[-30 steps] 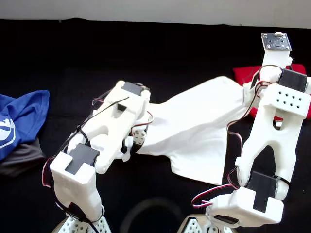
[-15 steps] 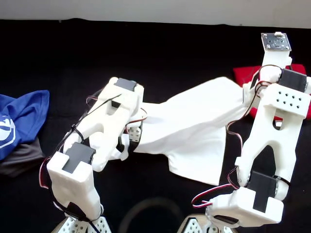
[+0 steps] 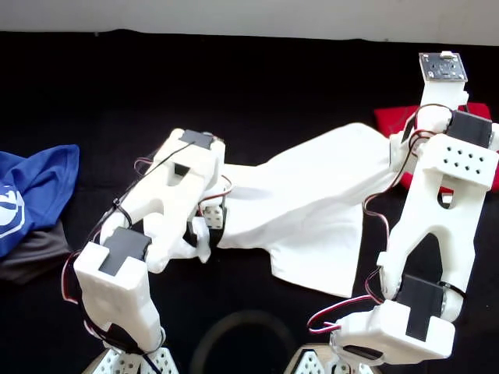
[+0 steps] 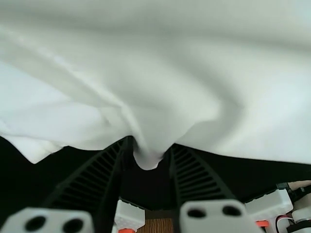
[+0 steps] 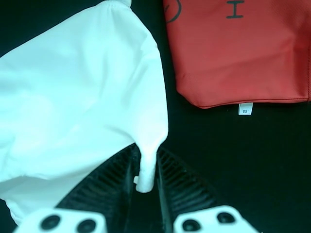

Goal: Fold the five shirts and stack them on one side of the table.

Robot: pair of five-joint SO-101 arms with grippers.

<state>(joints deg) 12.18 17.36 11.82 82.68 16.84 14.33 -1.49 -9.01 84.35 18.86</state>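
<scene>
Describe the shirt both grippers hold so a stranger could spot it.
On the black table, look to the middle. The white shirt is stretched between the left gripper and right gripper; its neighbours are blue, grey and red.

Seen from above, the left arm (image 3: 168, 206) lies over one end of the white shirt (image 3: 312, 202) and the right arm (image 3: 440, 210) over the other, and the right arm also covers most of the red shirt (image 3: 394, 118). The blue shirt (image 3: 35, 191) is cut off at the high view's edge, with a dark grey garment (image 3: 27, 253) mostly buried under it. In the right wrist view the red shirt's black print is cut off and its white label (image 5: 244, 109) is too small to read.
</scene>
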